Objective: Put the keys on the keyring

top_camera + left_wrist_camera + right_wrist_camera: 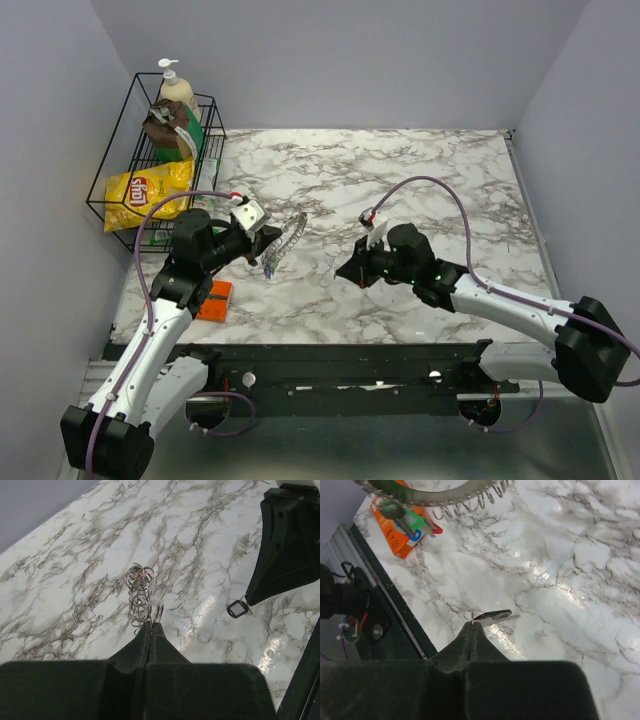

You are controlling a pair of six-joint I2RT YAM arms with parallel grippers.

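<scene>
My left gripper (266, 240) is shut on the keyring (287, 240), a thin silvery wire ring fringed with small loops, held above the table left of centre. The left wrist view shows the keyring (140, 592) edge-on, rising from the shut fingertips of the left gripper (151, 625). The right gripper (350, 270) hovers to the right of the ring, apart from it. In its own view the right gripper (472, 625) is shut on a small flat metal key (492, 616). Keys with green (409, 517), blue (415, 534) and red (434, 529) heads hang under the keyring (435, 495).
A black wire basket (115, 190) at the back left holds a yellow chips bag (145, 190) and a pump bottle (178, 95). An orange card (214, 300) lies on the marble table (430, 190) near the front left edge. Grey walls stand on three sides.
</scene>
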